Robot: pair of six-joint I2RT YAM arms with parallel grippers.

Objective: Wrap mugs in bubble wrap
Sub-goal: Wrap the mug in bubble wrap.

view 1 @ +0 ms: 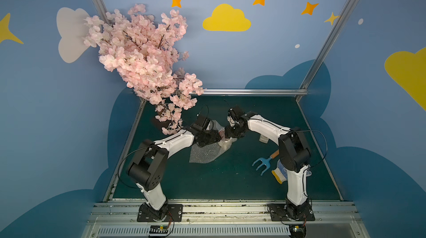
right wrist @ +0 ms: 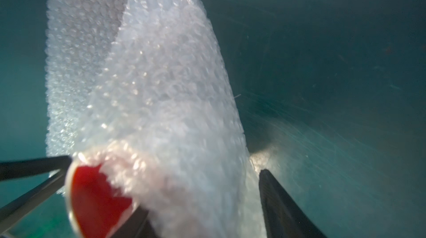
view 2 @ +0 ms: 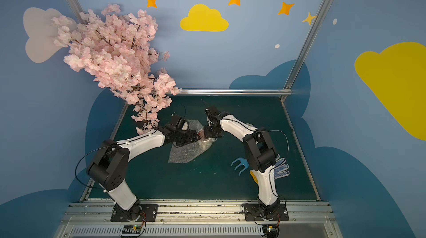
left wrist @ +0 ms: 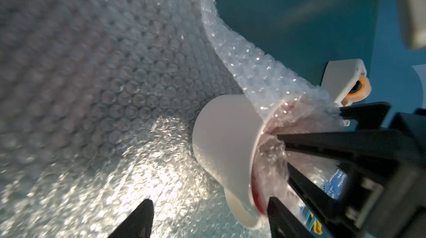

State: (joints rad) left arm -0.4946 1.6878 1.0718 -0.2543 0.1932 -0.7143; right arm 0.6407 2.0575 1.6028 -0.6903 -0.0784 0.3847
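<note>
Your left fingers point(left wrist: 140, 220) are spread wide and grip nothing. They hover over the bubble wrap point(left wrist: 110, 91), one of them just beside the rim and loop handle of the mug point(left wrist: 223, 142). Your right fingers point(right wrist: 281, 207) stand apart too and seem released, though blur in the right wrist view makes that hard to confirm. One reaches into the mug's mouth and the other sits outside the wrapped wall, with a fold of wrap between them. You have the mug standing upright on the sheet, near the middle of the worktop point(view 1: 207, 186). Its red inside shows through plastic that is draped over one side and tucked into the opening, while the opposite side of the white wall is bare. From the mug, the sheet spreads flat toward the near left corner. The left gripper point(view 1: 218, 136) and right gripper point(view 1: 226, 132) meet almost tip to tip at the mug. Right of the mug stands a white tape dispenser point(left wrist: 341, 82). Nearer the front edge lies a blue hand rake point(view 1: 261, 164) beside a knitted glove point(view 2: 281, 167), partly hidden by the right arm.
</note>
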